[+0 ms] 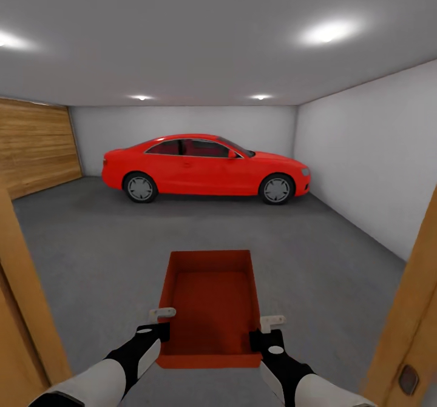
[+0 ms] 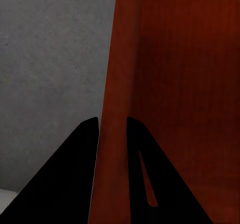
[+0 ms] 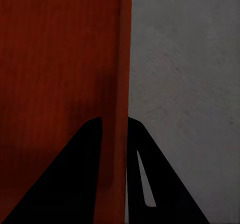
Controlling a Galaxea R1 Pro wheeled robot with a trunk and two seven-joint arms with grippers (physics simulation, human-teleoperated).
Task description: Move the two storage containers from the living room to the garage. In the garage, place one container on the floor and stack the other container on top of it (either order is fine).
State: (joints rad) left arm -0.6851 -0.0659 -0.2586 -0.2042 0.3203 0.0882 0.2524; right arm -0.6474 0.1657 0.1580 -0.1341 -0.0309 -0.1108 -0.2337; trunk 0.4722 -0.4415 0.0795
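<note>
I hold one orange-red storage container (image 1: 210, 307) out in front of me, above the dark grey garage floor (image 1: 91, 255). My left gripper (image 1: 162, 315) is shut on its left wall and my right gripper (image 1: 272, 321) is shut on its right wall. In the left wrist view the two black fingers (image 2: 75, 174) straddle the thin red wall (image 2: 112, 134), with the bin's inside to one side and grey floor to the other. The right wrist view has the same grip: fingers (image 3: 75, 179) on either side of the wall (image 3: 120, 124). The bin is empty.
A red car (image 1: 206, 167) is parked across the far end of the garage. A wooden panelled wall (image 1: 33, 146) runs along the left, a white wall (image 1: 376, 152) along the right. Wooden door frame posts (image 1: 24, 310) (image 1: 406, 328) flank me closely on both sides.
</note>
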